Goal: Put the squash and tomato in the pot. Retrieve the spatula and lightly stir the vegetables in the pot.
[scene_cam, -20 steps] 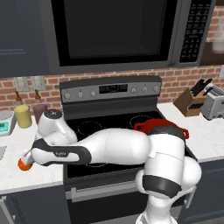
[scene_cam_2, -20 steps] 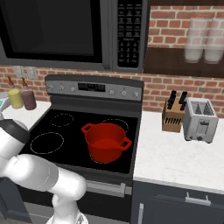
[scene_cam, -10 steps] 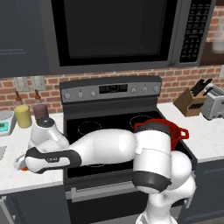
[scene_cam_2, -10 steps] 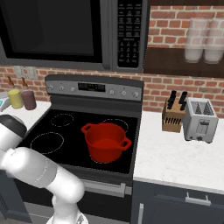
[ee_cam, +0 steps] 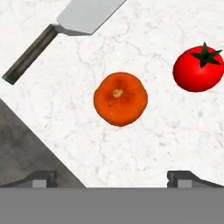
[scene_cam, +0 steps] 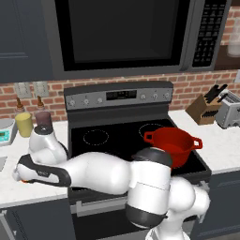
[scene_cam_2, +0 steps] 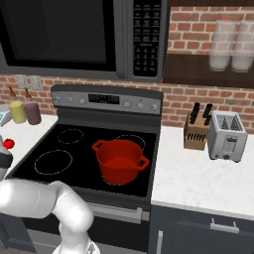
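Seen from the hand: spatula [ee_cam: 74,24] on the white counter [ee_cam: 153,135], then squash [ee_cam: 120,99] centred above the spread gripper [ee_cam: 113,177] holding nothing, tomato [ee_cam: 198,70] just beside. Farther right, red pot [scene_cam: 171,145] on the stove [scene_cam: 117,136].

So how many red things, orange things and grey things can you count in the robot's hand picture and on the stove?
Red: 2, the tomato and the pot
Orange: 1, the squash
Grey: 1, the spatula
Total: 4
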Motion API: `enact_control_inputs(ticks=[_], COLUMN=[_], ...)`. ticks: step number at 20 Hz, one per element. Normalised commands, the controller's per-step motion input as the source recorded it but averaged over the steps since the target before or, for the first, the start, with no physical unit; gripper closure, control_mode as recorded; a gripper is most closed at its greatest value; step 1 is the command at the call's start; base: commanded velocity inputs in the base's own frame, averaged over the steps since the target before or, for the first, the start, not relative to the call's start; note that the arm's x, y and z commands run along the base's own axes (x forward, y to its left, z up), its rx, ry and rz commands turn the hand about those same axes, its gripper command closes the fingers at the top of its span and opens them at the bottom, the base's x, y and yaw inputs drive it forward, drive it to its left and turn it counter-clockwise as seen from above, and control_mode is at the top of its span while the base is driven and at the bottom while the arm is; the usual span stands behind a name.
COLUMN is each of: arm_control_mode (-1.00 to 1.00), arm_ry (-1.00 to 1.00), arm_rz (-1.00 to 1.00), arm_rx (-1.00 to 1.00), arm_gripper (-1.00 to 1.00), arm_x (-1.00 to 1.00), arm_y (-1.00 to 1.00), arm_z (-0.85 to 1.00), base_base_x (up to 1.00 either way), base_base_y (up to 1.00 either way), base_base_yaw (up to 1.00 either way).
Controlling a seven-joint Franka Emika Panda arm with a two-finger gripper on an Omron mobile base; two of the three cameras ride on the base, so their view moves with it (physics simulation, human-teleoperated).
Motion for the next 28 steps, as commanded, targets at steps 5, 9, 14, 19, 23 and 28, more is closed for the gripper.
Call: enact_control_inputs(ticks=[5,9,14,19,23,28], arm_control_mode=[-1.0,-1.0,-1.0,-1.0,-1.0,-1.0], arm_ry=[0.0,0.0,-0.04,-0.02,-0.01,0.0], arm_rz=[0.0,0.0,0.0,0.0,0.0,0.0], arm_rx=[0.0,0.0,0.0,0.0,0.0,0.0], arm_gripper=[-1.0,-1.0,-1.0,-1.0,-1.0,1.0], arm_x=[0.05,0.05,0.07,0.17,0.2,0.31], arm_y=[0.0,0.0,0.11,0.25,0.26,0.12], arm_z=[-0.3,-0.25,-0.08,-0.04,-0.07,-0.23], base_base_x=[0.0,0.0,0.0,0.0,0.0,0.0], base_base_y=[0.0,0.0,0.0,0.0,0.0,0.0], base_base_yaw=[0.0,0.0,0.0,0.0,0.0,0.0])
